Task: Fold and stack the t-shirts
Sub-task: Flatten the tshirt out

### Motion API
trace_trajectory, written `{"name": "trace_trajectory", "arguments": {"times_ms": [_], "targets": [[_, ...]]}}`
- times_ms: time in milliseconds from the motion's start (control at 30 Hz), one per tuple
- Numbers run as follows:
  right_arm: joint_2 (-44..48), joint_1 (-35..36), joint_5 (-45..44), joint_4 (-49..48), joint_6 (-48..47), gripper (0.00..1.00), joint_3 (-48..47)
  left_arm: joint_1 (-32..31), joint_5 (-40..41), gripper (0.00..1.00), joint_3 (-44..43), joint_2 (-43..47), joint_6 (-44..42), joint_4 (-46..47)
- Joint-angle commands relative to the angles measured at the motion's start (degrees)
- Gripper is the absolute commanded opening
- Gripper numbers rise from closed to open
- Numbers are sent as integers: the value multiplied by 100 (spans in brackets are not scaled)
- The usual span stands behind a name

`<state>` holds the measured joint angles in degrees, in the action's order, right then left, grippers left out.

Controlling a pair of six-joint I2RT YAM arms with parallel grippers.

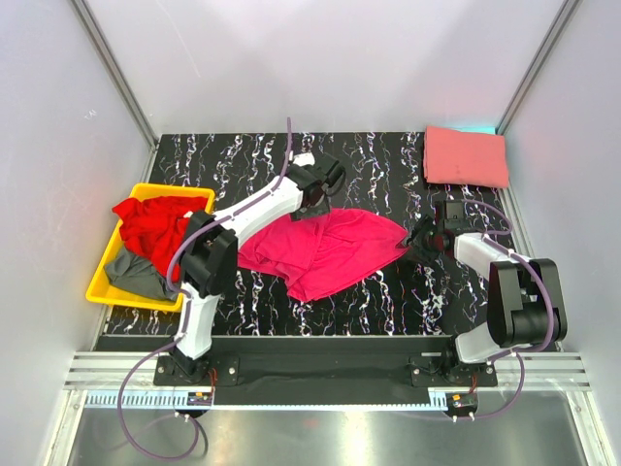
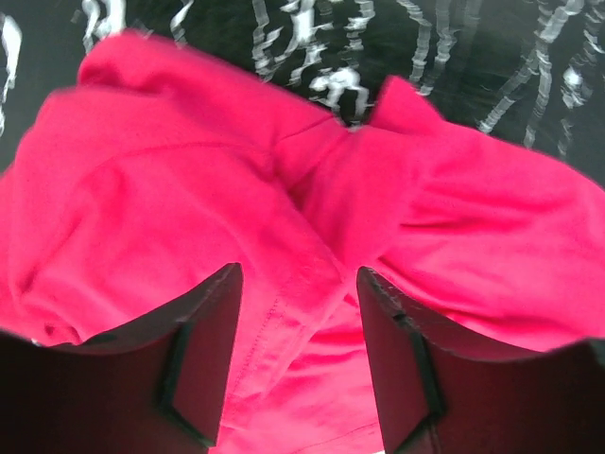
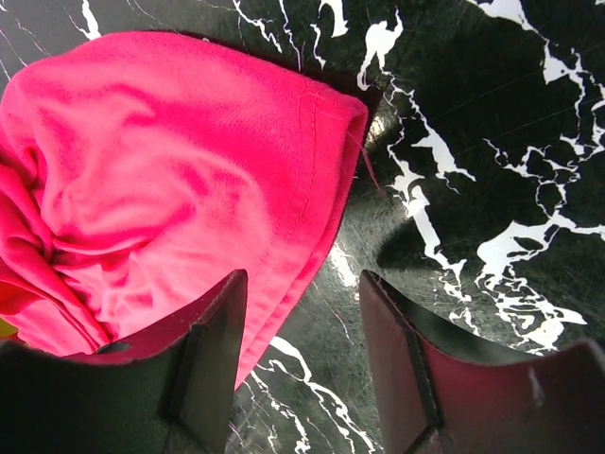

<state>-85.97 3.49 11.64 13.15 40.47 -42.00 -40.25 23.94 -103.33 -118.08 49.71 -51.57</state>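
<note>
The magenta t-shirt (image 1: 330,248) lies crumpled and spread in the middle of the black marbled table (image 1: 388,291). The left gripper (image 1: 325,189) hangs over the shirt's 12 o'clock edge. Its jaws are released and apart, with a ridge of cloth running under the gap between them. The right gripper (image 1: 424,238) sits at the shirt's 3 o'clock tip, also released, with the stitched hem by one finger and bare table by the other. The salmon t-shirt (image 1: 466,155) lies folded flat in the 1 o'clock corner. At 9 o'clock a yellow bin (image 1: 102,282) holds the red t-shirt (image 1: 150,223) bunched over the grey t-shirt (image 1: 136,272).
</note>
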Motion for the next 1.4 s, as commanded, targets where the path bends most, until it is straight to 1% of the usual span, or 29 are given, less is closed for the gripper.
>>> {"name": "trace_trajectory", "arguments": {"times_ms": [0, 100, 133, 200, 333, 500, 600, 733, 900, 967, 1033, 1067, 1167, 1233, 1300, 1333, 1367], "targets": [[195, 29, -30, -23, -197, 59, 8, -9, 426, 56, -451, -65, 1117, -616], [283, 38, -91, 30, -259, 59, 7, -1, 444, 53, -706, -136, 1724, -1003], [309, 38, -109, 39, -267, 59, 16, 0, 444, 52, -872, -206, 2065, -1161], [397, 47, -153, 56, -285, 59, 25, 0, 314, 52, -1013, -285, 2191, -1347], [459, 56, -180, 65, -311, 59, -1, 0, 76, 52, -1128, -399, 2113, -1119], [476, 82, -215, 65, -347, 59, -19, 8, -143, 52, -1400, -759, 2078, -1171], [494, 82, -241, 56, -355, 59, 16, 17, -285, 49, -1418, -883, 2016, -1101], [520, 91, -259, 65, -373, 60, 16, 17, -241, 48, -1383, -953, 1998, -1153], [485, 91, -276, 56, -373, 60, 25, 26, -100, 48, -1164, -954, 1867, -899], [468, 91, -285, 56, -382, 59, 42, 26, -92, 42, -1102, -945, 1805, -837], [459, 91, -311, 30, -373, 60, 43, 26, -57, 31, -1058, -901, 1718, -793], [415, 91, -320, 13, -373, 60, 51, 35, -30, 19, -1049, -883, 1639, -793], [266, 91, -303, 4, -338, 60, 16, 35, 145, 0, -1058, -752, 1428, -819], [187, 91, -363, 21, -303, 61, -27, 43, 181, 0, -1058, -559, 1244, -863], [116, 91, -478, 126, -233, 66, -142, 52, 137, 0, -1136, -218, 989, -881], [116, 91, -522, 153, -215, 69, -177, 52, 198, 0, -1172, -59, 657, -907], [116, 91, -609, 231, -171, 70, -273, 52, 320, 0, -1181, 117, 471, -977]]}}
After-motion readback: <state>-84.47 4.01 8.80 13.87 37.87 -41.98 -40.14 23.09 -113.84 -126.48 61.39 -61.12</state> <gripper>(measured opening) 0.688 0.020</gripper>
